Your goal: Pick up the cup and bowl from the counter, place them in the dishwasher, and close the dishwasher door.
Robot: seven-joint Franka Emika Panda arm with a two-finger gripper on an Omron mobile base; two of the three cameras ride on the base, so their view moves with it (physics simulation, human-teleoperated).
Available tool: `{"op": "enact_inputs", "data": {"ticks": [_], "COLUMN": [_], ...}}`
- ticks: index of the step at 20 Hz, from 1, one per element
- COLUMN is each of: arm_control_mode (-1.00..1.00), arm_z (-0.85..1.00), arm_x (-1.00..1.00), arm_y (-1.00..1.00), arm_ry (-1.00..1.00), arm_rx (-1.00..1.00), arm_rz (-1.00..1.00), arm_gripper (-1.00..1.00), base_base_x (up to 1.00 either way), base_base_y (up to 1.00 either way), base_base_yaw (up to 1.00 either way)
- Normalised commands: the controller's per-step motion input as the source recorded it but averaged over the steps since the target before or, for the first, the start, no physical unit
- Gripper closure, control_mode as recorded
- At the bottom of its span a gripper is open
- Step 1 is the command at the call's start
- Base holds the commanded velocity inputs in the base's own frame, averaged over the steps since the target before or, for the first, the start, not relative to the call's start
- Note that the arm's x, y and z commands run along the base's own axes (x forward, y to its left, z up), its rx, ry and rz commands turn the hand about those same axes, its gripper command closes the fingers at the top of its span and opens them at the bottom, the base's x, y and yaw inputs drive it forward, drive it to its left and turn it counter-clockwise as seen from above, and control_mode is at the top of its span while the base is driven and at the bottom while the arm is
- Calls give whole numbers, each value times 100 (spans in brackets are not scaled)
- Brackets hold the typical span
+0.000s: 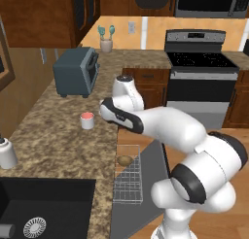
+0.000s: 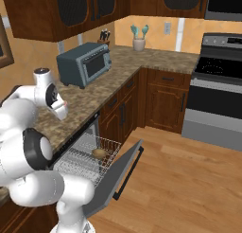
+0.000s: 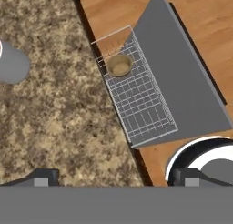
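Observation:
The cup (image 1: pixel 87 120), white with a salmon-red top, stands on the brown speckled counter (image 1: pixel 53 136); it also shows at the left edge of the hand view as the cup (image 3: pixel 11 63). The tan bowl (image 1: pixel 124 160) lies in the dishwasher's wire rack (image 1: pixel 129 177), near its back corner, seen too as the bowl (image 3: pixel 119 65) and the bowl (image 2: pixel 99 153). The dishwasher door (image 3: pixel 182 82) hangs open with its grey inner face up. My gripper (image 3: pixel 116 176) is open and empty, above the counter edge to the right of the cup, looking down.
A grey-blue toaster (image 1: pixel 76 71) stands on the counter behind the cup. A white jar (image 1: pixel 7 153) and the black sink (image 1: pixel 44 209) are at the near left. A pot of teal utensils (image 1: pixel 106 41) sits in the far corner, the stove (image 1: pixel 199 77) to its right.

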Motion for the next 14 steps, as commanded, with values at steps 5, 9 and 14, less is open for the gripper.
{"op": "enact_inputs", "data": {"ticks": [5, 9, 14], "arm_control_mode": [-100, -100, -100], "arm_z": [-2, -2, -12], "arm_x": [50, 56, 62], "arm_y": [18, 23, 35], "arm_ry": [1, 3, 0], "arm_rx": [8, 0, 0], "arm_rz": [0, -3, -3], "arm_gripper": [-100, -100, -100], "base_base_x": [0, 0, 0], "base_base_y": [0, 0, 0], "base_base_yaw": [0, 0, 0]}}
